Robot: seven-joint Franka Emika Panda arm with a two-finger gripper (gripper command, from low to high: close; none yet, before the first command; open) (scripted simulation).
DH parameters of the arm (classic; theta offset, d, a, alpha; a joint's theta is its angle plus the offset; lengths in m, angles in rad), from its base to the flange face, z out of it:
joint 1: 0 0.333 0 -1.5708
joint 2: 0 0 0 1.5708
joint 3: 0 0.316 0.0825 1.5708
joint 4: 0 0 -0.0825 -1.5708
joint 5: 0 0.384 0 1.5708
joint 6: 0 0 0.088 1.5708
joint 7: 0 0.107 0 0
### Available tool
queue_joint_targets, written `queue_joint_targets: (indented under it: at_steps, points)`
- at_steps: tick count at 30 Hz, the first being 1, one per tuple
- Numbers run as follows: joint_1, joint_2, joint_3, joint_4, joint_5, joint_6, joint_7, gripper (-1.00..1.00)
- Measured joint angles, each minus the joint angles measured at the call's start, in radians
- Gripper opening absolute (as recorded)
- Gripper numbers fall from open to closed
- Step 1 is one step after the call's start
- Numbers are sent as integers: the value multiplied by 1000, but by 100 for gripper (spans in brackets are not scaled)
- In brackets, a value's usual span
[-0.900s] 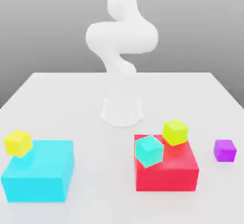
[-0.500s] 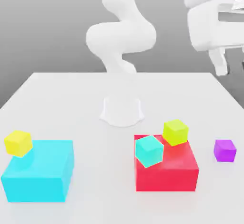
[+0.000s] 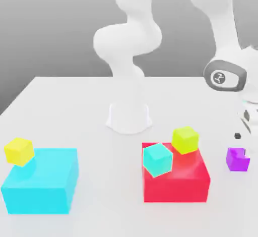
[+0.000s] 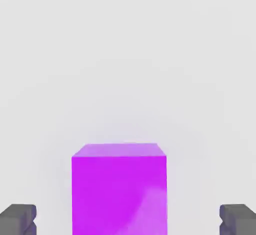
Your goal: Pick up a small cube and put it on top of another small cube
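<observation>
So the small purple cube (image 3: pixel 237 159) is sitting flat on the white bench (image 3: pixel 75 110), off by itself on the exterior view's right of the big red block (image 3: pixel 176 180), with a clear gap between them. The gripper (image 3: pixel 243 130) hangs right over it, and in the hand view the purple cube (image 4: pixel 119 189) sits dead centre between the two dark fingertips (image 4: pixel 18 219), which are spread wide with bare bench showing on both sides of the cube. So the gripper is open and not touching anything yet. That's the relation that matters: cube straight below, centred in the gap, its faces looking square to the fingers, so I'd guess a straight drop and a squeeze is all that's needed. Going outward from the red block: a teal small cube (image 3: pixel 157 159) rests on top near its front edge, and a yellow small cube (image 3: pixel 185 140) rests on its top. Well off to the exterior view's left of it there's a big cyan block (image 3: pixel 43 180) with another yellow small cube (image 3: pixel 19 151) at its corner. Stacking hasn't started.
</observation>
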Motion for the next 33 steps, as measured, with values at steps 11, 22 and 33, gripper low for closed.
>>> queue_joint_targets:
  at_steps: [11,22,33]
  points:
    - [2,2,-2,0,-4,1,3,-100]
    - [-82,-400,13,-115,267,-275,-267,-100]
    - [-150,-798,-116,-250,289,-538,-404,-100]
